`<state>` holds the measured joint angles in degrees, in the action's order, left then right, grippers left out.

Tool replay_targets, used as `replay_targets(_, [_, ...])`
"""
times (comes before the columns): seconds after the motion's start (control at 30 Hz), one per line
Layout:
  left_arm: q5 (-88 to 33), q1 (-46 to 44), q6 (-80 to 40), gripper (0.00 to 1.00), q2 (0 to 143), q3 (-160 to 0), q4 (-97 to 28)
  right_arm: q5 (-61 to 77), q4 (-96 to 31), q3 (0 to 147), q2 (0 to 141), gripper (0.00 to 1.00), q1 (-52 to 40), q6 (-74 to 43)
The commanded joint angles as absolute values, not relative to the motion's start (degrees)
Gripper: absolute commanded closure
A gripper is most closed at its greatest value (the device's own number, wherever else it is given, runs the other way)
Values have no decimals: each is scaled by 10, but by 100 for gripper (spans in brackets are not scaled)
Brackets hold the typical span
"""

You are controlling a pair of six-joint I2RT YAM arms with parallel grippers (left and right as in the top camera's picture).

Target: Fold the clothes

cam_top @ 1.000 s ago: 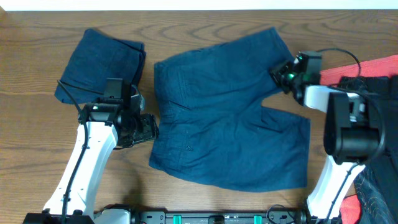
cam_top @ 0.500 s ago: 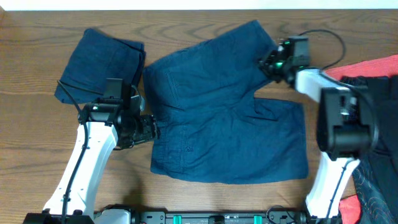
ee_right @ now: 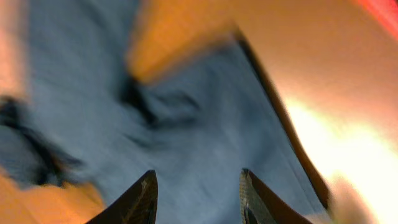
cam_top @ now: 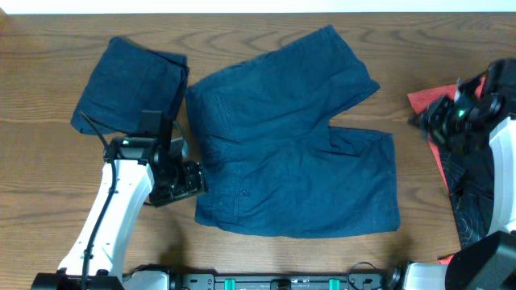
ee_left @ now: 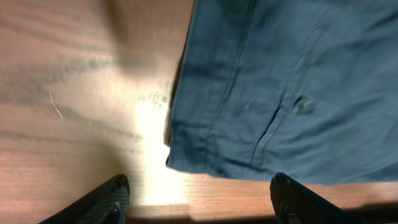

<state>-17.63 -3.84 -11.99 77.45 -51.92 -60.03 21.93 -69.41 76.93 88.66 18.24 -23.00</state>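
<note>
Counting: one spread shorts (cam_top: 290, 137), one folded bundle (cam_top: 133, 84) | left fingers (ee_left: 102, 205) wide, empty | right fingers (ee_right: 140, 199) parted, empty

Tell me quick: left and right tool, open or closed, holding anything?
Left tool: open, empty, by a corner of the navy shorts.
Right tool: open, holding nothing.

The shorts (cam_top: 290, 153) are matt denim-like cloth; the table (cam_top: 435, 48), smooth grained wood.
</note>
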Motion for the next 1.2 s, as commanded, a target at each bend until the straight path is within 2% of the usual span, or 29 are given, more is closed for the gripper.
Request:
replay_targets(0.0, [-173, -36, -117, 25, 769, -492, -604, 151, -747, 730, 895, 60, 171, -205])
replay_targets(0.1, [-173, -36, -117, 25, 769, -470, -600, 150, -754, 668, 895, 60, 165, -205])
replay_targets(0.3, [-176, -36, -118, 25, 769, -403, -558, 200, -670, 561, 895, 60, 165, -193])
replay_targets(0.47, [-236, -36, -163, 27, 770, -334, -453, 291, -637, 539, 894, 57, 165, -129])
replay_targets(0.6, [-240, -37, -195, 28, 771, -313, -429, 316, -640, 539, 880, 55, 165, -106])
replay_targets(0.63, [-240, -37, -200, 32, 771, -313, -425, 317, -641, 539, 874, 54, 165, -106])
replay_targets(0.67, [-240, -37, -209, 46, 771, -313, -421, 318, -641, 539, 863, 53, 165, -106])
replay_targets(0.73, [-240, -37, -234, 67, 771, -313, -416, 318, -642, 540, 843, 53, 165, -106])
replay_targets(0.8, [-240, -37, -244, 73, 771, -313, -412, 317, -643, 540, 818, 52, 165, -106])
replay_targets(0.83, [-240, -37, -244, 80, 771, -313, -410, 315, -644, 540, 808, 51, 165, -107])
replay_targets(0.87, [-240, -37, -244, 91, 771, -313, -410, 313, -649, 539, 796, 50, 165, -107])
replay_targets(0.9, [-241, -37, -244, 94, 771, -313, -410, 308, -654, 539, 791, 50, 165, -109])
replay_targets(1.07, [-240, -32, -243, 94, 771, -334, -416, 227, -722, 533, 787, 48, 165, -153])
replay_targets(1.17, [-240, -25, -243, 94, 771, -364, -417, 225, -748, 514, 787, 53, 165, -195])
